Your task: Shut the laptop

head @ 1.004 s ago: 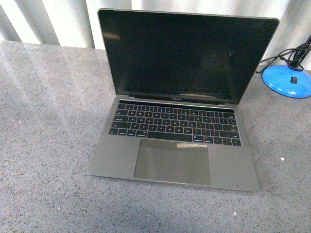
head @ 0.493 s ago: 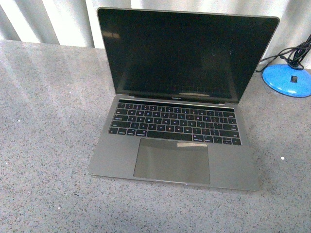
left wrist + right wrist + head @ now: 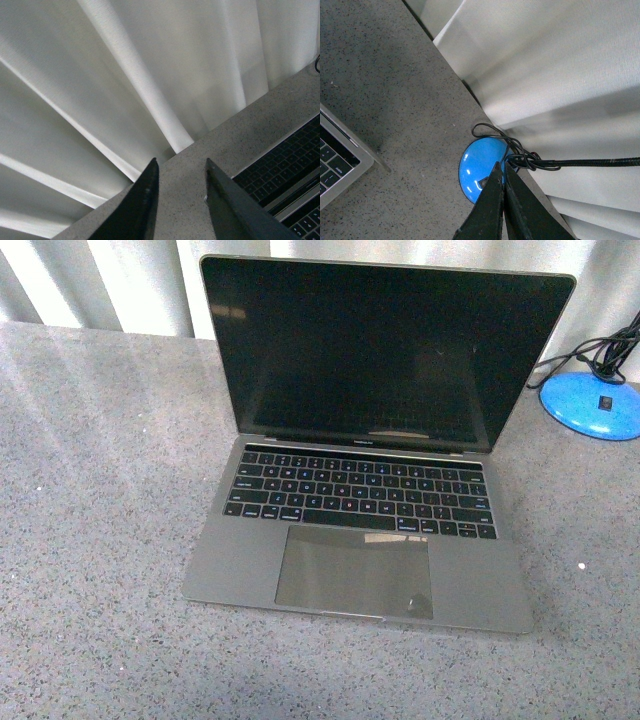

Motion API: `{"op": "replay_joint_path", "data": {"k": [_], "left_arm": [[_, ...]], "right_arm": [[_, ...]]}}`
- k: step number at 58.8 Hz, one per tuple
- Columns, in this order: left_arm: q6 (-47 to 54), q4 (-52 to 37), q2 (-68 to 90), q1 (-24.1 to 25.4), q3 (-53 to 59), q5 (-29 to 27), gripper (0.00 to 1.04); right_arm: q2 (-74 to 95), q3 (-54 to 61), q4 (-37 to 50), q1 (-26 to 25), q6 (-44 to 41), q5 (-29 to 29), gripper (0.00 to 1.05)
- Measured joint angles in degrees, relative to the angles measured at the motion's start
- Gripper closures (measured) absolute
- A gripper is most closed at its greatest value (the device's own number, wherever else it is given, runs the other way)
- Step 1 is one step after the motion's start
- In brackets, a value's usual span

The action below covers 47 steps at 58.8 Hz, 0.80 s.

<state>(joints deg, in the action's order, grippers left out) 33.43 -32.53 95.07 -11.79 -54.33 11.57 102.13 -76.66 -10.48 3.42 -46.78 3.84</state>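
The laptop [image 3: 370,540] is slim space-grey metal and stands open in the middle of the grey table, its black screen [image 3: 380,350] upright and dark, black keys and large trackpad facing me. Neither arm shows in the front view. In the left wrist view my left gripper [image 3: 181,167] is open and empty above bare table, with the laptop's keyboard [image 3: 280,175] beside one finger. In the right wrist view my right gripper [image 3: 502,167] is shut on nothing, high above the table, with a corner of the laptop [image 3: 345,160] off to the side.
A blue round lamp base [image 3: 592,407] with a black coiled cable [image 3: 605,355] sits on the table's far right; it also shows in the right wrist view [image 3: 480,167]. White curtains [image 3: 130,285] hang behind the speckled grey table [image 3: 100,540].
Nothing in the front view has moved.
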Motion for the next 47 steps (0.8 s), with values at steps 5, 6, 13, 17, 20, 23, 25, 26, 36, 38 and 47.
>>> {"op": "replay_joint_path", "data": {"k": [5,6,13,17,20,23,25,26,36,38,47], "left_arm": [[1.38,1.40,2.08,-0.13,-2.91,0.90,1.00],[1.33,1.73,2.51,-0.13,-3.54,0.94,1.01],[3.96,3.67,5.03,-0.44,-6.88,2.62,1.01],[4.85,4.57,6.12,-0.72,-8.37,3.02,1.01],[5.86,5.46,7.02,-1.03,-9.53,3.50,1.01],[6.82,6.08,7.74,-1.36,-10.14,3.85,1.01],[7.52,6.67,8.33,-1.62,-10.47,4.09,1.01],[7.78,6.73,8.46,-1.73,-10.54,4.09,1.01],[10.36,8.07,10.93,-3.06,-11.04,4.70,1.01],[10.51,8.41,11.26,-3.21,-11.17,4.92,1.01],[11.61,9.42,12.83,-3.74,-12.52,4.98,1.01]], "right_arm": [[1.81,-2.47,-1.70,-0.02,-0.55,0.59,1.04],[2.25,-2.93,-1.86,-0.02,-0.66,0.70,1.04],[5.01,-5.18,-3.15,0.00,-1.49,1.86,1.04],[6.03,-5.99,-3.63,0.02,-1.51,2.38,1.04],[6.88,-6.56,-4.02,0.22,-1.57,2.93,1.04],[7.45,-6.99,-4.26,0.44,-1.79,3.45,1.04],[7.78,-7.23,-4.44,0.55,-2.01,3.80,1.04],[7.87,-7.30,-4.46,0.57,-2.03,3.87,1.04],[9.73,-8.24,-5.01,1.33,-3.23,5.03,1.04],[10.21,-8.37,-5.42,1.51,-3.91,5.27,1.04],[12.07,-9.68,-6.82,1.66,-6.51,6.29,1.04]]}}
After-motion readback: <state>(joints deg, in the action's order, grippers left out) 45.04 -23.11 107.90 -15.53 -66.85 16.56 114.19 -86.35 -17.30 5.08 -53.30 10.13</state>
